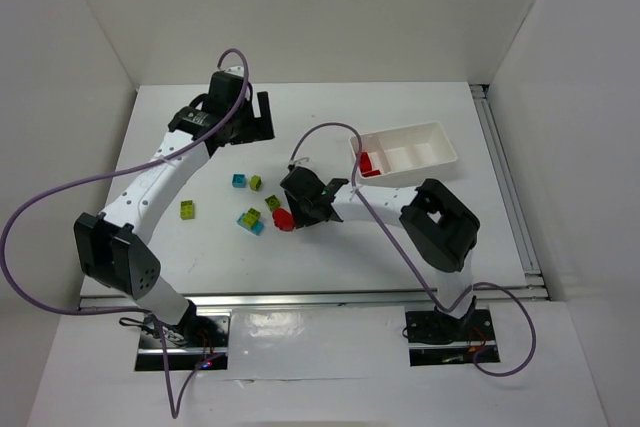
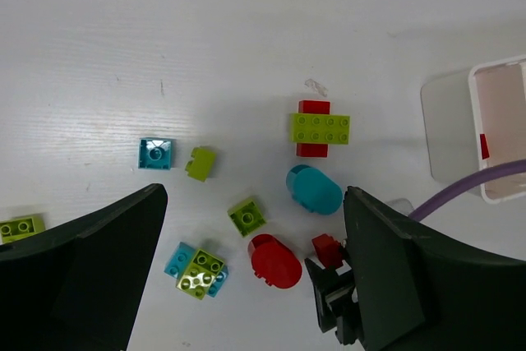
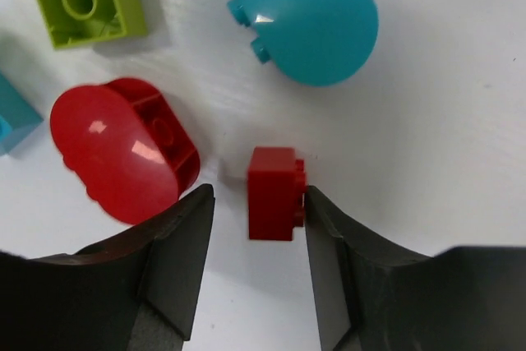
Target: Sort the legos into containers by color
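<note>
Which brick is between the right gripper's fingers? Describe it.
Left of the white tray, the right gripper reaches into the brick cluster. Between its fingers lies a small red brick, next to a larger rounded red brick and a rounded cyan brick; unlike both, it is boxy.

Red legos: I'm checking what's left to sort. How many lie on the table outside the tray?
3. A rounded piece; a small brick between the jaws of the right pincer; a crosswise brick under a yellow-green brick. More may be hidden.
</note>
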